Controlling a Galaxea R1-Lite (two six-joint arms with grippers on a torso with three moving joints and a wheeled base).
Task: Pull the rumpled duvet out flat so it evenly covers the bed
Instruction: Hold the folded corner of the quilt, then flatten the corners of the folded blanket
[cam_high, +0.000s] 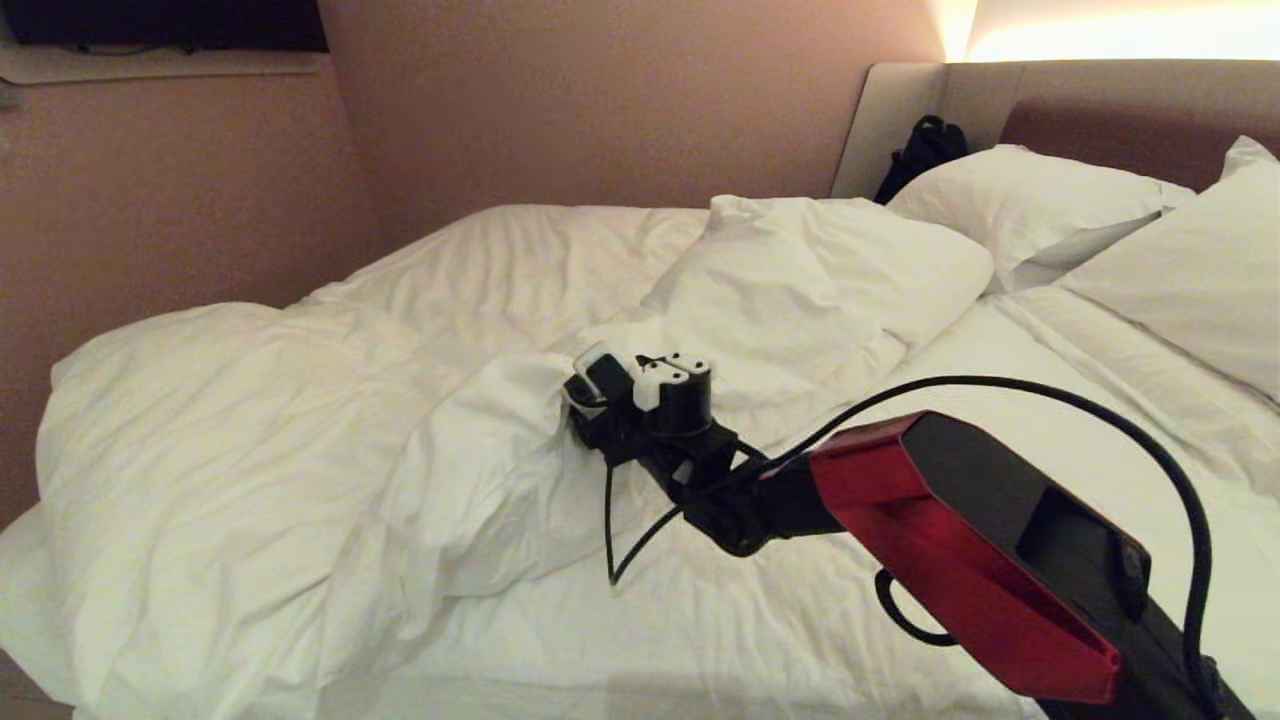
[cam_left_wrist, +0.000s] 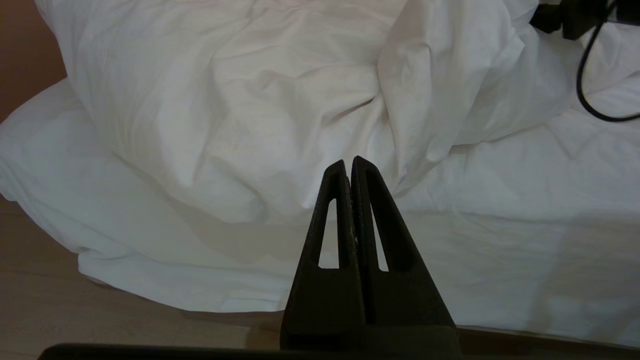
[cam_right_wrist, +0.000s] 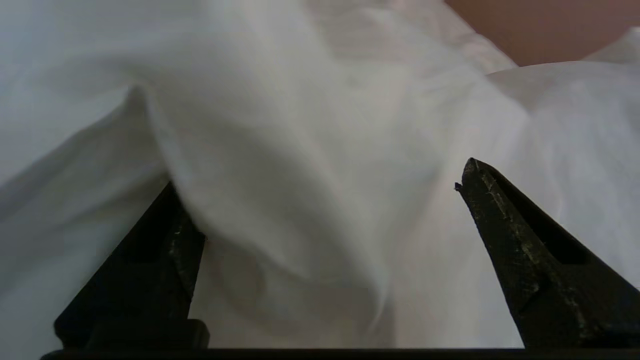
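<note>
The white duvet (cam_high: 250, 420) lies bunched over the left and middle of the bed (cam_high: 800, 620), and one folded mound (cam_high: 800, 270) reaches toward the pillows. My right gripper (cam_high: 578, 400) is pushed into a raised fold near the bed's middle. In the right wrist view this gripper (cam_right_wrist: 320, 175) stands open wide. A fold of duvet (cam_right_wrist: 280, 150) hangs between the fingers (cam_right_wrist: 520, 240) and drapes over the other one. My left gripper (cam_left_wrist: 348, 162) is shut on nothing, parked low by the bed's near edge and facing the duvet (cam_left_wrist: 240, 110).
Two white pillows (cam_high: 1030, 200) (cam_high: 1200, 270) lean on the padded headboard (cam_high: 1100, 100), with a black bag (cam_high: 925, 150) beside them. A pink wall (cam_high: 180, 180) runs along the bed's far left side. Bare sheet lies at the near right. Wooden floor (cam_left_wrist: 50, 300) lies below the mattress edge.
</note>
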